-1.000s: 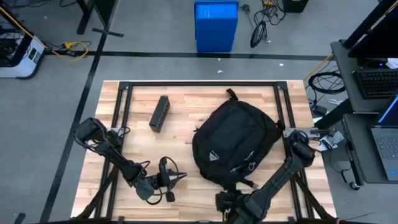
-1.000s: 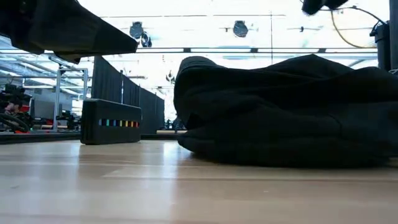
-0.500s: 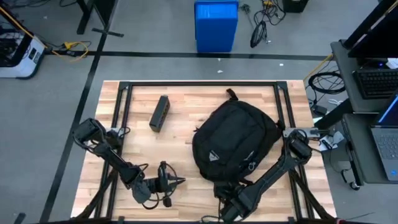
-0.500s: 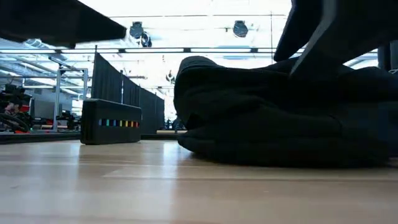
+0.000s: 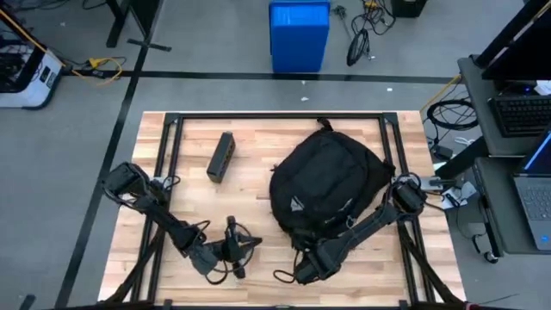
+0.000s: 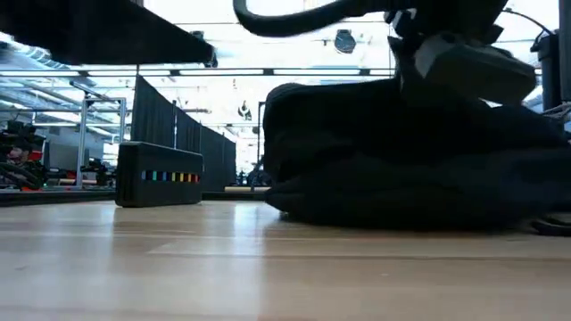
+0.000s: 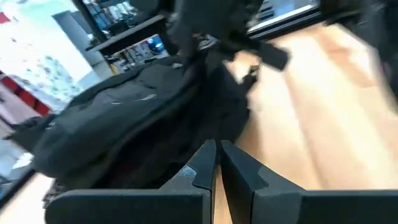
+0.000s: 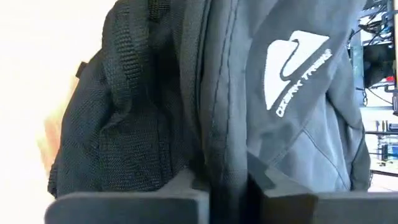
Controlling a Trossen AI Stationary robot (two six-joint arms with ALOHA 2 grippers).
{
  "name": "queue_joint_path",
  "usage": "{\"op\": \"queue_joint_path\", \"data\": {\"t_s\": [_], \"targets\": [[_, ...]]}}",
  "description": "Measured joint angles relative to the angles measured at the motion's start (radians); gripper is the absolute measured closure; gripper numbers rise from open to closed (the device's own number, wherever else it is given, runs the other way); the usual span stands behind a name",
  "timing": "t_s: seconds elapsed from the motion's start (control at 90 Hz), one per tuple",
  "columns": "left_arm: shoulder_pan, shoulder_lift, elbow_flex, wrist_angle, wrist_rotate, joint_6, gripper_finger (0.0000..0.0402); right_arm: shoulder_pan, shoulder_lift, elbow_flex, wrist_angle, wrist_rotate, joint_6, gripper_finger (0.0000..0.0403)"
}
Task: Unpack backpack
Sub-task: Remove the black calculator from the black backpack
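The black backpack [image 5: 325, 182] lies flat on the wooden table, right of centre, its white logo patch [image 8: 292, 68] facing up. My right gripper [image 5: 313, 253] is at the backpack's near end, shut on its fabric; in the low view it shows above the backpack [image 6: 455, 58]. My left gripper [image 5: 234, 250] hovers near the table's front edge, left of the backpack, its fingers [image 7: 216, 152] shut on nothing and pointing toward the backpack [image 7: 137, 118]. My right gripper has a ridge of the backpack's fabric [image 8: 225, 163] between its two fingers [image 8: 186, 186], at the pack's near end just below the logo patch. The fingers come level from the table's near side. The backpack rests on the table.
A black oblong device [image 5: 221, 156] with a coloured strip [image 6: 169, 176] stands on the table at the far left. A black metal frame [image 5: 275, 116] runs round the table's edge. Bare wood lies between the device and the backpack.
My right gripper has gone from the table's near edge toward the far edge and onto the backpack's near end. The backpack has slid a little toward the far edge.
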Motion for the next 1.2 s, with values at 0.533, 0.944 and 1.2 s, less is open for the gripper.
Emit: {"op": "queue_joint_path", "data": {"t_s": [0.533,0.944,1.2], "targets": [[0.316,0.000,0.108,0.004,0.283,0.021,0.0391,0.007,-0.213,0.129,-0.027,-0.080,-0.052,0.0402],[0.337,0.000,0.107,-0.013,0.391,-0.032,0.0391,0.005,-0.256,0.131,-0.023,-0.064,0.032,0.0361],[0.321,0.000,0.107,-0.013,0.419,-0.033,0.0391,0.000,-0.254,0.131,-0.023,-0.064,0.052,0.0302]]}}
